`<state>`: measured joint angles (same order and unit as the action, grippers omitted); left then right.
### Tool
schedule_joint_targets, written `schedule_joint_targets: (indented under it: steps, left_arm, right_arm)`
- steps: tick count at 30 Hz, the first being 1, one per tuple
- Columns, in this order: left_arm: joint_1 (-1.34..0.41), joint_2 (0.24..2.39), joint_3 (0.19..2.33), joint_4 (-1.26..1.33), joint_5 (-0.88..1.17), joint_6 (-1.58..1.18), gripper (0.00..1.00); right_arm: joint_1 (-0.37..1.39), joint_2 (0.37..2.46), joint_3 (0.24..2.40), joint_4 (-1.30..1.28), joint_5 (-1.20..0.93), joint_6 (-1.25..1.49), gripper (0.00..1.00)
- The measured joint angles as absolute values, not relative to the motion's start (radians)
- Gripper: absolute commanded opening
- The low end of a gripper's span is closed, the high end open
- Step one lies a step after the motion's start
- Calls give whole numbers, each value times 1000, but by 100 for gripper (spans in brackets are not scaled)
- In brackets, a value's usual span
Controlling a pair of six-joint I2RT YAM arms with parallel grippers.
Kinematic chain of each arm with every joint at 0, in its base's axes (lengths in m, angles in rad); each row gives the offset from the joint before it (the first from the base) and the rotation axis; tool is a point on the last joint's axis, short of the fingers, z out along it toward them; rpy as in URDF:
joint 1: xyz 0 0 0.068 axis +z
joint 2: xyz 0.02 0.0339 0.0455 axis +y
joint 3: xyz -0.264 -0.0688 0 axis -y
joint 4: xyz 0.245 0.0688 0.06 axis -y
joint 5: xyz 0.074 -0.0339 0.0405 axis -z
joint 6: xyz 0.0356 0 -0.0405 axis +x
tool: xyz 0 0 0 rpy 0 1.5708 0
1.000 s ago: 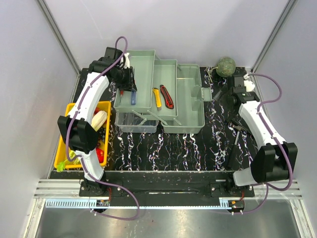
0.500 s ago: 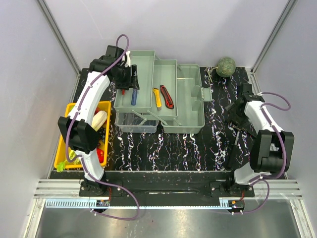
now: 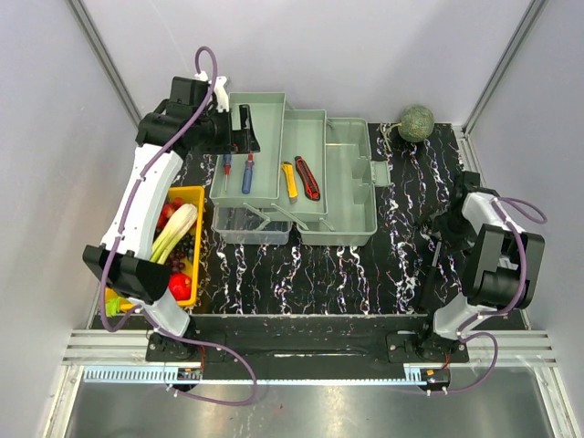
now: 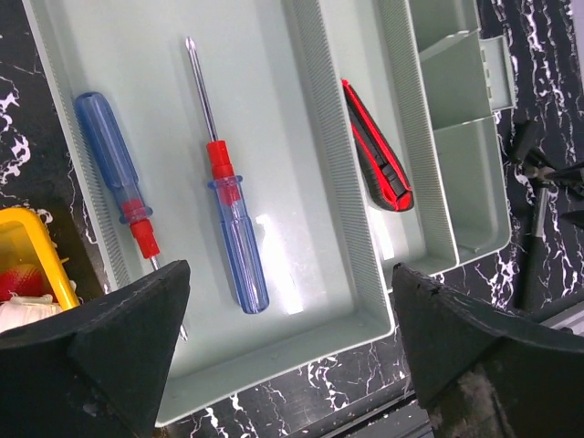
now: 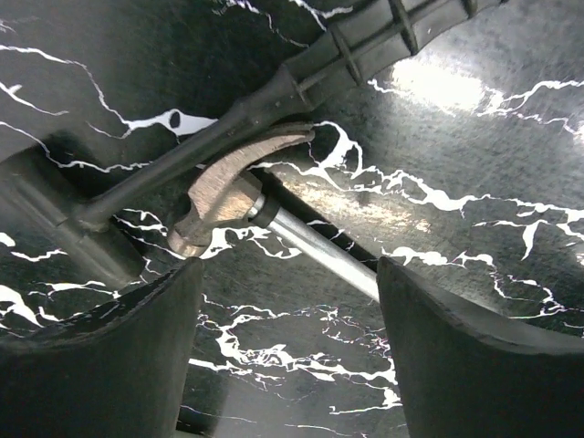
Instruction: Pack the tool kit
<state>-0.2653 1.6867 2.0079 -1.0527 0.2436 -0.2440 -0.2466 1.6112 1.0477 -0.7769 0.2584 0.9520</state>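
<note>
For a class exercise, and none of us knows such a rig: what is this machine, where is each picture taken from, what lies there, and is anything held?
Two robot arms are bolted at the near edge of a table. One picture looks down from above; the other two come from a camera on each wrist, the dark shapes at the bottom being its fingers. An open toolbox holds two screwdrivers, a red knife and a yellow knife. A yellow bin of produce stands on the left, a round green thing at the back. The left end effector hangs open over the screwdrivers; the right end effector is open over a hammer lying on the table. Nothing is held.
</note>
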Motion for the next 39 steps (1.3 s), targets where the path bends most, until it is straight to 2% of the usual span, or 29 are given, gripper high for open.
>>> schedule_joint_targets:
  steps: [7,19,29,39]
  left_arm:
    - [-266,1626,1944,-1000,255,-244,99]
    - [-266,1633,1923,-990,291,-244,99]
    - [-266,1639,1919,-981,312,-248,99]
    - [-266,1639,1895,-971,318,-255,99]
  right_arm:
    - [-250,1636,971,-744,160,959,88]
    - [-242,1600,895,-708,50,954,79]
    - [-33,1599,893,-683,52,960,78]
    - [-14,1557,850,-649,51,958,71]
